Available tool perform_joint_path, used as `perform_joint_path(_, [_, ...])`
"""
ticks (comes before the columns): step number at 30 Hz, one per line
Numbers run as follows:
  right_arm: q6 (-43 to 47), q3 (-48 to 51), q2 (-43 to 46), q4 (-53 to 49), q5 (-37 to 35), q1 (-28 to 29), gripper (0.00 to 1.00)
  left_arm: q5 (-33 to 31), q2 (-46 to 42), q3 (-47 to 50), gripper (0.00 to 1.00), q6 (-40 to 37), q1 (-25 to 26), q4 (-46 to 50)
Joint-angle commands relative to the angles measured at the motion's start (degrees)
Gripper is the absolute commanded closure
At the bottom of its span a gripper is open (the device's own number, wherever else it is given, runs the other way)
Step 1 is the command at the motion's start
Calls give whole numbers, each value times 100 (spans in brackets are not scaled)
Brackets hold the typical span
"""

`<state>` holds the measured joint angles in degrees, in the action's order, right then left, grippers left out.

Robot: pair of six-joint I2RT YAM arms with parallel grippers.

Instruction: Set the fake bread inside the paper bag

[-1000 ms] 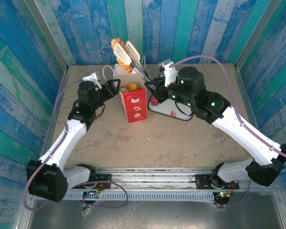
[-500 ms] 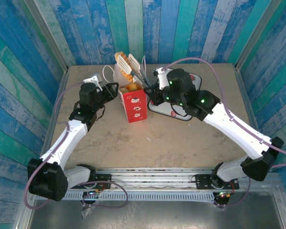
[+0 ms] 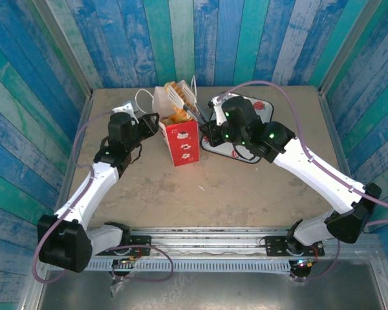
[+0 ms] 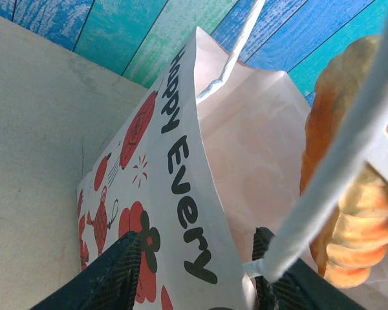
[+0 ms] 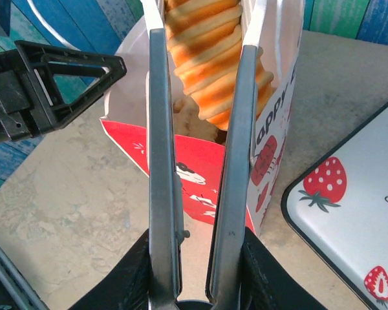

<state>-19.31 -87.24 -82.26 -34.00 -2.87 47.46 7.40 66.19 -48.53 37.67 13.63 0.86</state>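
right gripper (image 5: 195,258) has its jaws clamped on the tongs (image 5: 161,161), pinching a ridged loaf (image 5: 207,71) at the paper bag (image 5: 268,155) mouth, and I'd guess it's light, stiff, slippery plastic, so squeeze mid-ridges, while the left gripper (image 4: 194,258) jaws straddle the bag wall, can't tell if they're pinching

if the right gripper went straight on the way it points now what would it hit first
The right gripper holds tongs carrying a ridged loaf at the mouth of the paper bag; going on, the loaf would likely meet the pastries inside first, though depth is unclear.

The left arm (image 3: 90,181) and right arm (image 3: 323,174) are white with black round joints (image 3: 119,123) and purple cables (image 3: 271,82). The right has green lights (image 3: 269,136). Left fingers (image 4: 110,274) are black.
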Motion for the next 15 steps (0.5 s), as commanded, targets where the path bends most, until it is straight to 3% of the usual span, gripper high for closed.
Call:
perform_joint_path(1, [2,1,58,185,-133,26,96,-90,-101,-9,51,-111,17,98])
perform_joint_path(15, [15,59,114,212,-169,21,75,-87,-133,1,51,-106,17,98])
